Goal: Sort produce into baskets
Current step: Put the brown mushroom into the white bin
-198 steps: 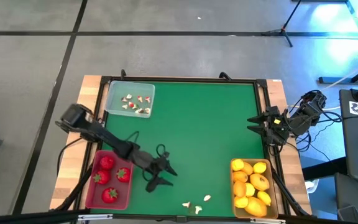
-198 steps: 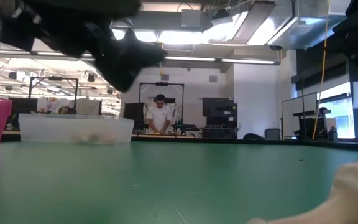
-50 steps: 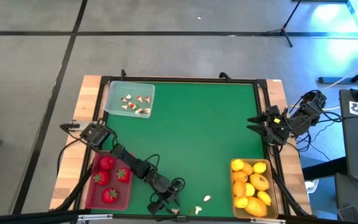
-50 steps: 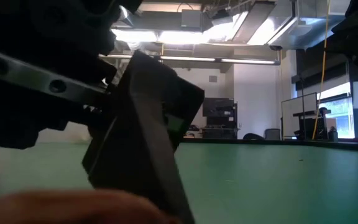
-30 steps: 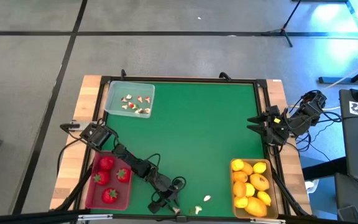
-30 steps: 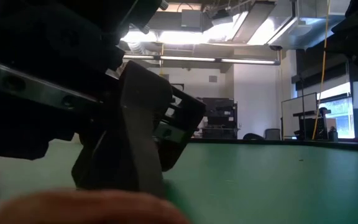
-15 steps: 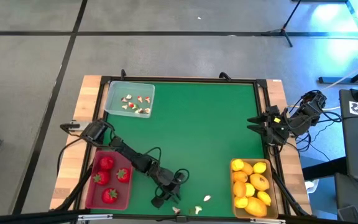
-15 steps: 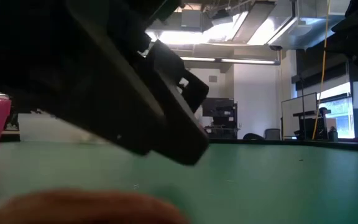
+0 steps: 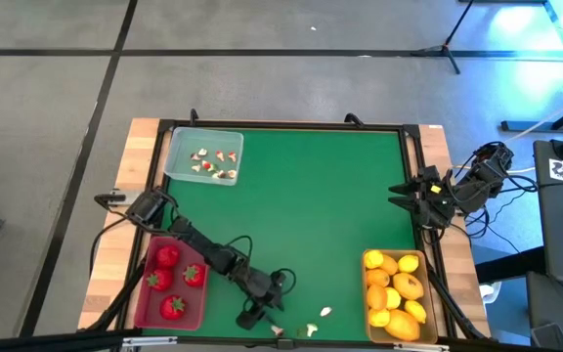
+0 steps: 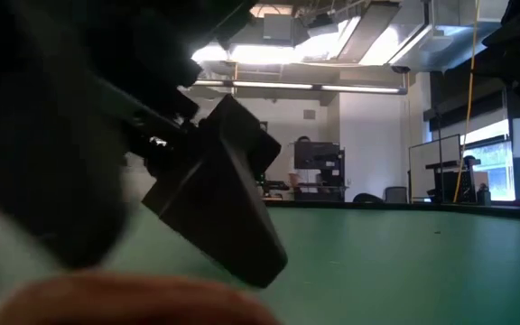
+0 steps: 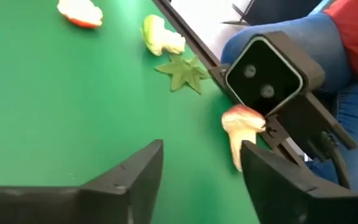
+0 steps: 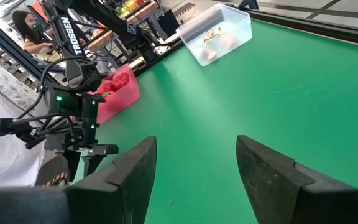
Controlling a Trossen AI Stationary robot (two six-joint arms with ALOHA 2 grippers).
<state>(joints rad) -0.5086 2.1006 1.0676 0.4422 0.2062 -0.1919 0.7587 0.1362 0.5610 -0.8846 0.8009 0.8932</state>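
Green felt tabletop (image 9: 321, 215). Left gripper (image 11: 199, 167) fingers parted, nothing between them; small white-and-pink toy produce bit (image 11: 240, 127) lies just beyond right finger, likely next pick. Right gripper (image 12: 194, 158) open, waiting, far from bit.

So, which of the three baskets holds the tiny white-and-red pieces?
The clear basket at the far left corner; the pink one holds tomatoes, the yellow one lemons.

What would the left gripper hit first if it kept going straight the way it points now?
Probably the pale white-and-pink bit just beyond the left gripper, lying at the mat's near edge beside the low camera. Its jaws stand open and empty. Depth is unclear.
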